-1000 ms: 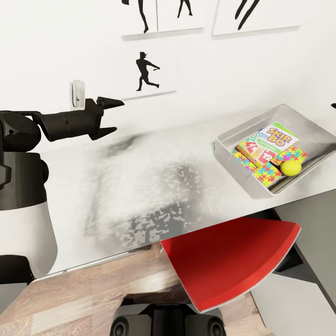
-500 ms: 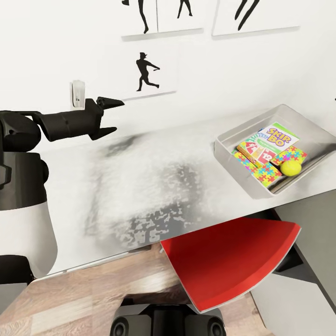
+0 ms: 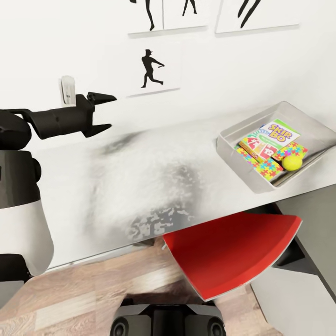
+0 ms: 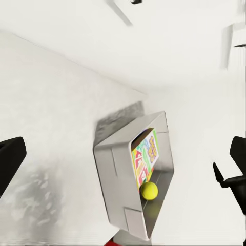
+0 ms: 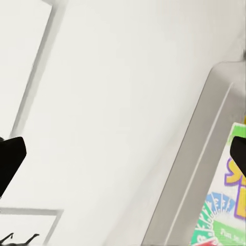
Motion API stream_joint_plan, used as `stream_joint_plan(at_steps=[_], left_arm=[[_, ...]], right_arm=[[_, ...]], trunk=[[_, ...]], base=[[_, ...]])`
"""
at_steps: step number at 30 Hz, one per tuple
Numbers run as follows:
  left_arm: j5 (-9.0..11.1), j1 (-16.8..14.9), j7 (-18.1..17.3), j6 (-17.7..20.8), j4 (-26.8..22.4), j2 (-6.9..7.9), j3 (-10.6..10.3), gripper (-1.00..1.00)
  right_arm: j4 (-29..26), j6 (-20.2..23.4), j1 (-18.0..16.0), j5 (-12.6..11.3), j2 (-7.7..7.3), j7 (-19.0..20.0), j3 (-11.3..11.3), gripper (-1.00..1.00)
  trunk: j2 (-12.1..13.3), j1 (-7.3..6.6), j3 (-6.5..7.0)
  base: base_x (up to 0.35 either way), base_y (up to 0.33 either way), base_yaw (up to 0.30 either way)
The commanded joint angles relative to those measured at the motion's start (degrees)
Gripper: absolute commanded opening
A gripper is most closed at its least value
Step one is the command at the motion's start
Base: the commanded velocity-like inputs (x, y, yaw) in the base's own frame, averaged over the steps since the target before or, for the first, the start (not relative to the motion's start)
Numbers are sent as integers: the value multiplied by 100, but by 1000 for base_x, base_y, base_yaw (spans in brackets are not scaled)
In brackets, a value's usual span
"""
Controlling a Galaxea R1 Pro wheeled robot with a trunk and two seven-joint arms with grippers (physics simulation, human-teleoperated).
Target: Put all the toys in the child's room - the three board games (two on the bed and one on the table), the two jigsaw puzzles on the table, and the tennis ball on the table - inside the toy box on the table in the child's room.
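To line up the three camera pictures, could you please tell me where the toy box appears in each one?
Head view: the toy box sits on the table at the right, tennis ball inside.
Left wrist view: the toy box is near the middle, ball inside.
Right wrist view: its grey wall runs along the right side.
Shared landmark: the Skip-Bo box.

a child's room in a home: white walls with black silhouette figure prints [image 3: 153, 68] in the upper middle of the frame, a white table [image 3: 140, 177] holding a grey toy box [image 3: 233, 140] of games, a red chair [image 3: 233, 252] lower right, wood-plank floor [image 3: 70, 298] lower left.
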Motion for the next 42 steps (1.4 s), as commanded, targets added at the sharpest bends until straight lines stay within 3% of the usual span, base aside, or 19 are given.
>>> stream_joint_plan(at_steps=[1,5,10,28,42], left_arm=[[71,-9,59,19,3,13,23,100],[97,-14,60,19,7,34,47,100],[126,-19,61,20,12,65,71,100],[144,-18,60,32,7,107,88,100],[145,-19,47,49,2,117,93,100]], right_arm=[[-29,27,-6,60,-30,45,-23,100],[-158,27,-3,58,-147,44,-16,100],[-319,27,12,56,-182,43,-8,100],[-365,27,52,55,-194,43,3,100],[-367,27,61,57,-200,35,-1,100]], trunk=[[-10,1,-8],[-10,1,-8],[-10,1,-8],[-10,1,-8],[-10,1,-8]], base=[[-211,147,0],[-222,156,0],[-245,180,0],[-243,229,-3],[-85,306,-177]])
